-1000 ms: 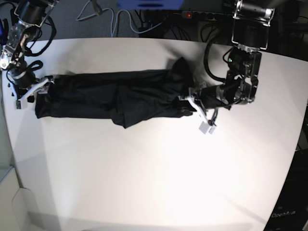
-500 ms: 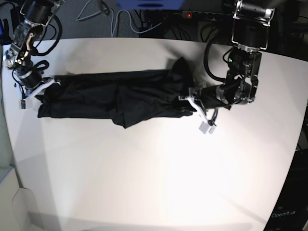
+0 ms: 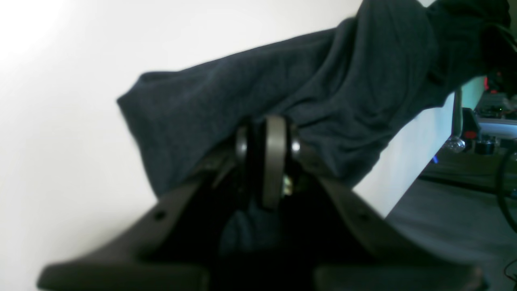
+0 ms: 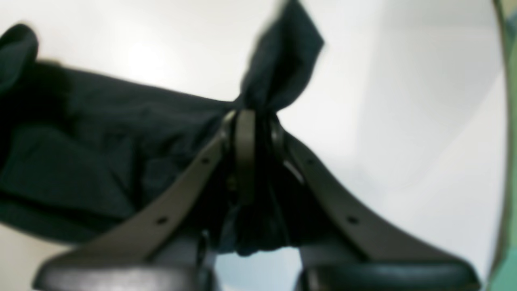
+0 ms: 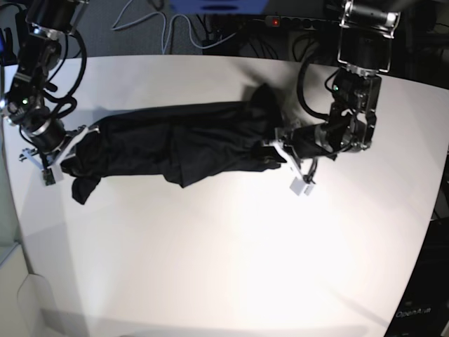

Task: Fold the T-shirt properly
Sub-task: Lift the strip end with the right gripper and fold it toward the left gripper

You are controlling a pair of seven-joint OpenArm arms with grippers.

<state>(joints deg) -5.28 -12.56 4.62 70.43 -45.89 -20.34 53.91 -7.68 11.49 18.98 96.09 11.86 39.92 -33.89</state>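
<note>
Left tool [image 5: 279, 149]: I see it clamped tight on cloth, arm bent low, wrist turned sideways.
Right tool [image 5: 64, 156]: I see it pinched closed on cloth, arm reaching down.

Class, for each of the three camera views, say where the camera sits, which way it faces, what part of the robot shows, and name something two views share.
Base: high above the white table, looking down; both arms show, the left gripper and right gripper each at one end of the T-shirt.
Left wrist: on the left arm, looking along its shut left gripper into dark cloth.
Right wrist: on the right arm, looking along its shut right gripper, cloth bunched there.
Shared: all three show the T-shirt and table.
</note>
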